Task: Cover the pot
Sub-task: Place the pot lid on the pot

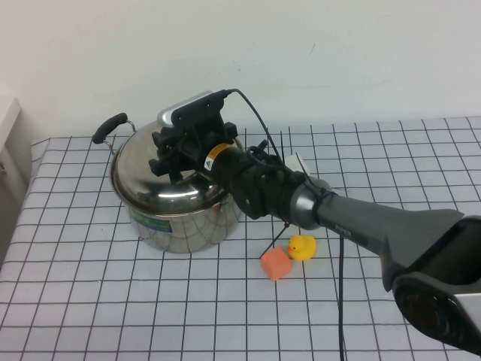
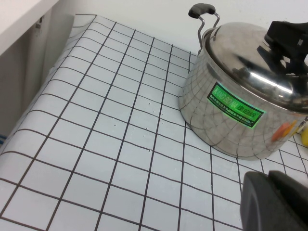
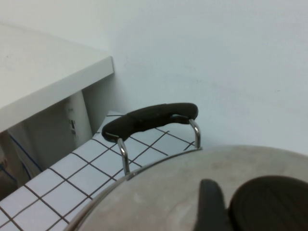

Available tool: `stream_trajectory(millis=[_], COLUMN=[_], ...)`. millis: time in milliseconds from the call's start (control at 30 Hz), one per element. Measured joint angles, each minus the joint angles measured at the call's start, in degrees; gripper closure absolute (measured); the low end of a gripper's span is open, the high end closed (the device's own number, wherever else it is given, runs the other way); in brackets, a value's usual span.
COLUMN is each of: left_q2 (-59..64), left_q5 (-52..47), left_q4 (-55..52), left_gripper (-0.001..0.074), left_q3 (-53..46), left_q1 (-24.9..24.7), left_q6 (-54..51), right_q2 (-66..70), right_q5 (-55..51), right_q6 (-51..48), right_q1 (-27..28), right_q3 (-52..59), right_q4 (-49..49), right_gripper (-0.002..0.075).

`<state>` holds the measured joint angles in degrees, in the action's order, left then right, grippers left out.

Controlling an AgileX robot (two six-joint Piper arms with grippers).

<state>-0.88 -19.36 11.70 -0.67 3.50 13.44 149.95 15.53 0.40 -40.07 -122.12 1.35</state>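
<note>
Lid sits on pot. Right gripper directly above at its knob; grip cannot be told. Left gripper beside the pot, unreadable.

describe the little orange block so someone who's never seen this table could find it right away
Start at the big steel pot under the right gripper. On the checkered table to the pot's right lies the orange block, beside a yellow duck. The block alone is orange and cube-like.
</note>
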Motion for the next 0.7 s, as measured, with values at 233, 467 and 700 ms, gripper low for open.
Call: stream_trajectory(millis=[233, 467, 700], left_q2=[0.0, 0.0, 0.0], left_q5=[0.0, 0.0, 0.0], left_q4=[0.0, 0.0, 0.0], left_gripper=[0.0737, 0.0737, 0.0737], left_q3=[0.0, 0.0, 0.0], left_q1=[0.0, 0.0, 0.0], left_q6=[0.0, 0.0, 0.0], right_q2=[-0.9, -10.1, -20.8], right_q5=[-1.3, -13.2, -27.5], right_q6=[0.0, -0.4, -0.4], right_q1=[0.0, 0.0, -0.5], right_q3=[-0.1, -0.1, -0.1], right_q4=[0.0, -1.0, -4.8], right_gripper=[0.0230, 0.0235, 0.0423])
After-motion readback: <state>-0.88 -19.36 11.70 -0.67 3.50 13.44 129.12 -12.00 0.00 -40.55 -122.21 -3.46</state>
